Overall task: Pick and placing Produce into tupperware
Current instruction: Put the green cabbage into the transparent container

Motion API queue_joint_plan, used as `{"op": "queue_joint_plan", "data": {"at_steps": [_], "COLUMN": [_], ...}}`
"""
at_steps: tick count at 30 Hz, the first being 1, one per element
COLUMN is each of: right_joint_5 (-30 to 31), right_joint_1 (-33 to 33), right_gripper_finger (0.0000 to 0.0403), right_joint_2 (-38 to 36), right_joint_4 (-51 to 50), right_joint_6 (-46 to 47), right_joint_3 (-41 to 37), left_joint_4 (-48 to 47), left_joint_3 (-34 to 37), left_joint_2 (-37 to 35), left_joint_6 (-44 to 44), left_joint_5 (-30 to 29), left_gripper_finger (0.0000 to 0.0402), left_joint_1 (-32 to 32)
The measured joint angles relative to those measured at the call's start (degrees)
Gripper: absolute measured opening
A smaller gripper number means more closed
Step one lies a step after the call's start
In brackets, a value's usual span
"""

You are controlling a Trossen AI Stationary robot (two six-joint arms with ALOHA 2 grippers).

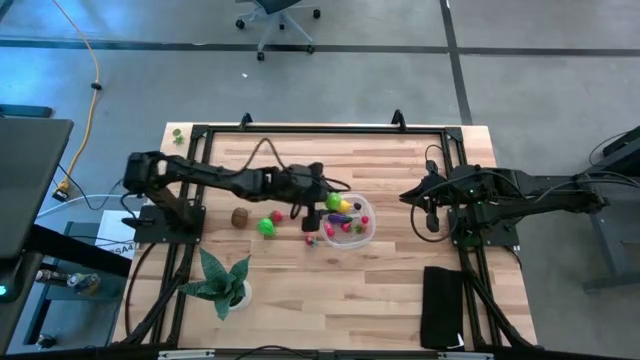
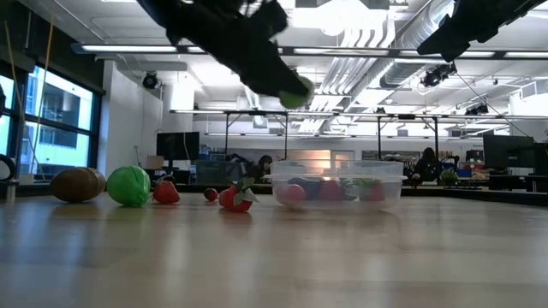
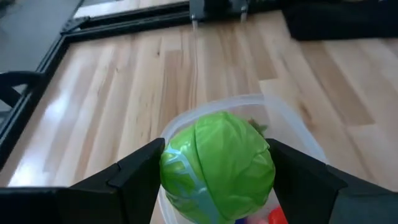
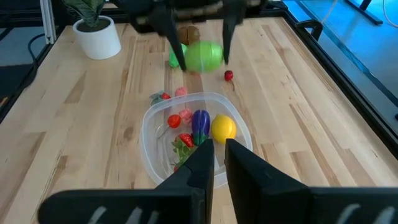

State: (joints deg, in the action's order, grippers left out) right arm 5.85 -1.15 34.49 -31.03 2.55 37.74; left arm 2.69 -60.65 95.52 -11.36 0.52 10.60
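Observation:
My left gripper [image 1: 328, 203] is shut on a bright green toy cabbage [image 3: 217, 167], held in the air over the left edge of the clear tupperware [image 1: 352, 222]. The tupperware holds a yellow lemon [image 4: 223, 127], a purple eggplant [image 4: 200, 121] and some red pieces. More produce lies on the table to its left: a brown piece [image 1: 240, 216], a green one [image 1: 266, 227] and small red and pink ones [image 1: 308, 226]. My right gripper [image 1: 410, 194] is shut and empty, to the right of the tupperware. My left gripper pinches the cabbage between its two fingers, one on each opposite side [image 3: 166, 171]. The fingers come from the table's left, slanting down. The cabbage [image 2: 295, 90] hangs clear, well above the tupperware's rim [image 2: 338, 166].
A spiky green potted plant [image 1: 222, 285] stands at the near left. A black rectangular pad [image 1: 443, 305] lies at the near right. Bare wood lies between the tupperware and the right arm.

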Motion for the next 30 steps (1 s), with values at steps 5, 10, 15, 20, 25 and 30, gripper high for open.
{"op": "queue_joint_plan", "data": {"at_steps": [5,10,15,20,25,30], "right_joint_5": [0.0,0.0,0.0,0.0,0.0,0.0], "right_joint_1": [-0.02,0.0,0.0,0.0,-0.02,0.0], "right_gripper_finger": [0.003,0.003,0.003,0.003,0.003,0.003], "right_joint_2": [0.02,-0.01,0.02,0.02,-0.01,0.02], "right_joint_4": [0.0,-0.01,-0.02,-0.02,-0.01,0.0], "right_joint_6": [0.0,0.0,0.0,0.0,0.0,0.0], "right_joint_3": [0.0,0.0,0.0,0.0,0.0,0.0], "left_joint_4": [-6.15,-12.16,-16.29,-17.4,-17.93,-17.91], "left_joint_3": [-5.38,-9.68,-12.24,-12.51,-12.51,-12.51], "left_joint_2": [5.91,10.38,13.72,14.36,14.36,14.36], "left_joint_6": [-0.35,-0.87,-0.85,-0.64,-0.52,-0.32], "left_joint_5": [-0.05,0.21,0.25,-0.18,-1.19,-1.19], "left_gripper_finger": [0.026,0.026,0.026,0.026,0.026,0.0266], "left_joint_1": [-0.54,-0.53,-0.49,-0.49,-0.49,-0.49]}}
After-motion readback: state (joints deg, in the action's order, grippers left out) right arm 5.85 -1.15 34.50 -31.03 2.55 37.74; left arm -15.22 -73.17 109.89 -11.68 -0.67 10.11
